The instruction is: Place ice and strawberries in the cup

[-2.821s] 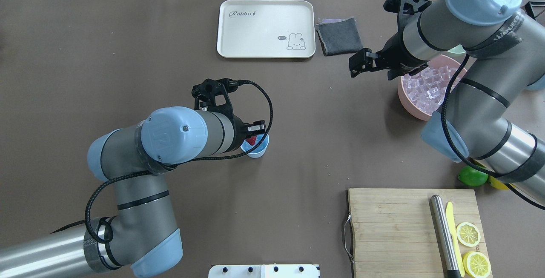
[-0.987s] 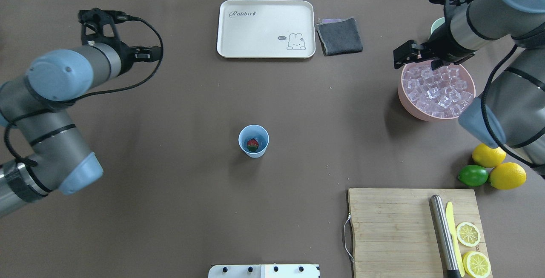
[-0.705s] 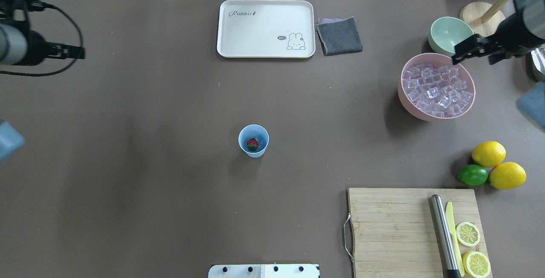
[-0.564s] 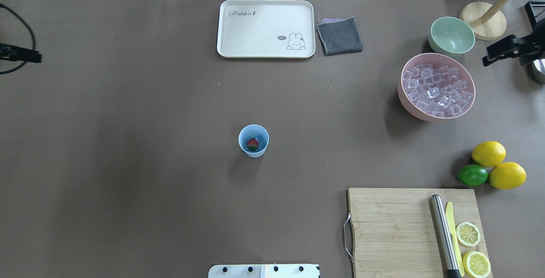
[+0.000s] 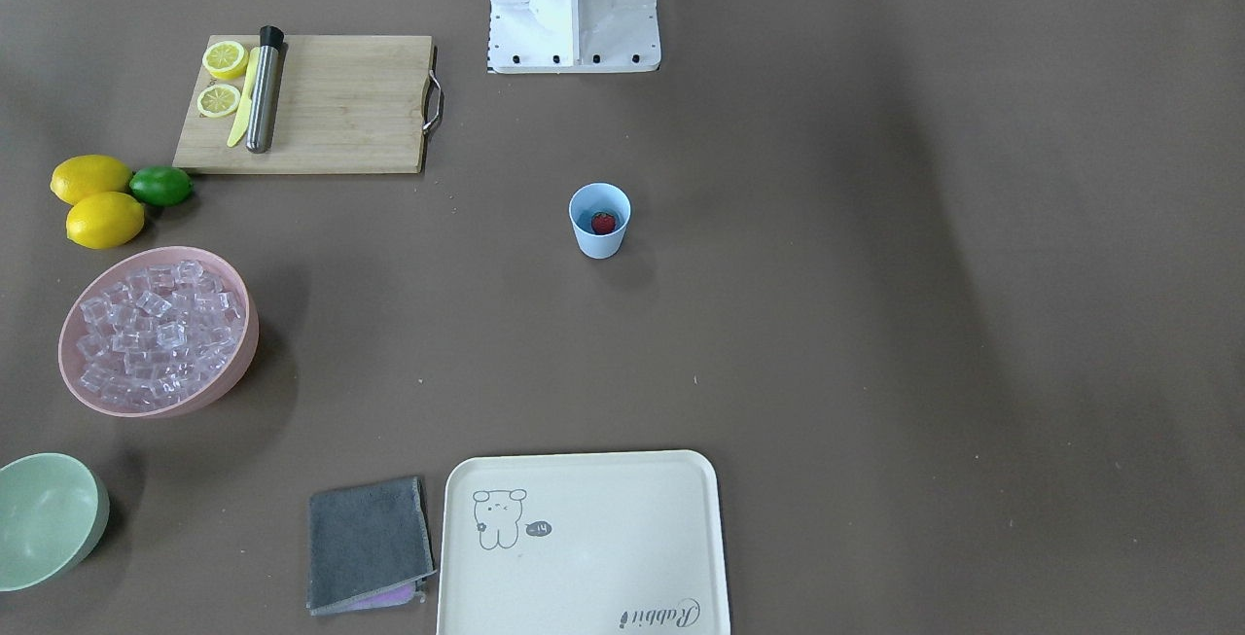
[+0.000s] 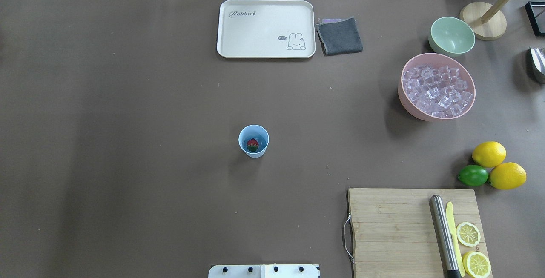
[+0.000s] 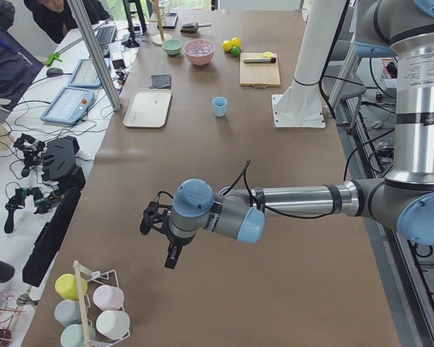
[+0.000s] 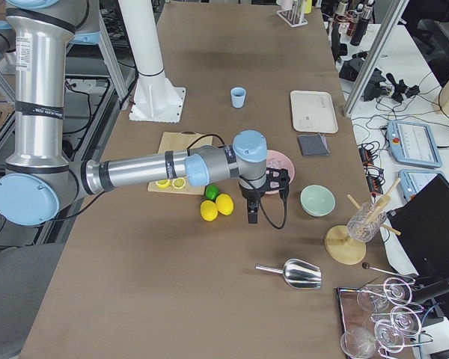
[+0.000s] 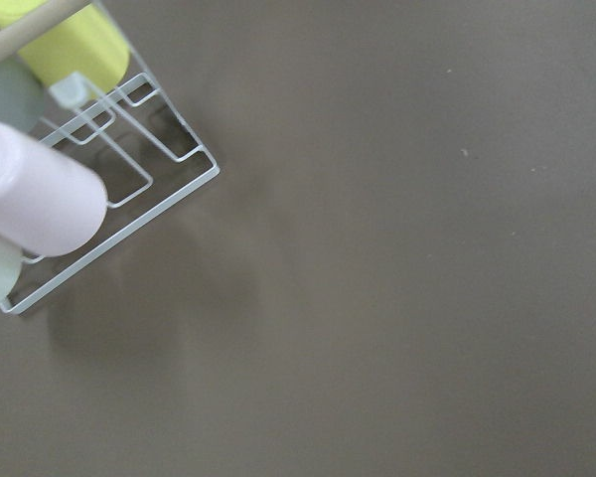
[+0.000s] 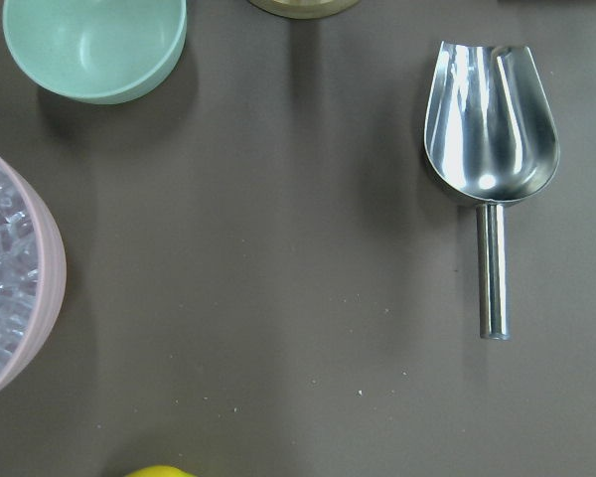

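Note:
The light blue cup [image 6: 253, 141] stands upright mid-table, also in the front view [image 5: 600, 220]. The red strawberry [image 6: 252, 144] lies inside it. No ice shows in the cup. The ice cubes [image 6: 437, 89] fill the pink bowl [image 6: 401, 97] at the right. My left gripper [image 7: 172, 256] hangs over the table's left end near a mug rack. My right gripper [image 8: 251, 217] hangs past the pink bowl, by the lemons. Both show only in the side views, so I cannot tell whether they are open or shut.
A metal scoop [image 10: 490, 129] lies on the table beyond the pale green bowl [image 6: 452, 36]. A cream tray [image 6: 266, 29] and a grey cloth [image 6: 339, 35] are at the back. A cutting board [image 6: 396, 231] and lemons [image 6: 489, 153] are at the right. A mug rack [image 9: 70, 149] is at the far left.
The left gripper left the cup, with the strawberry now lying inside it, and swung out to the left. The right arm swung out to the right. Both are gone from the overhead view.

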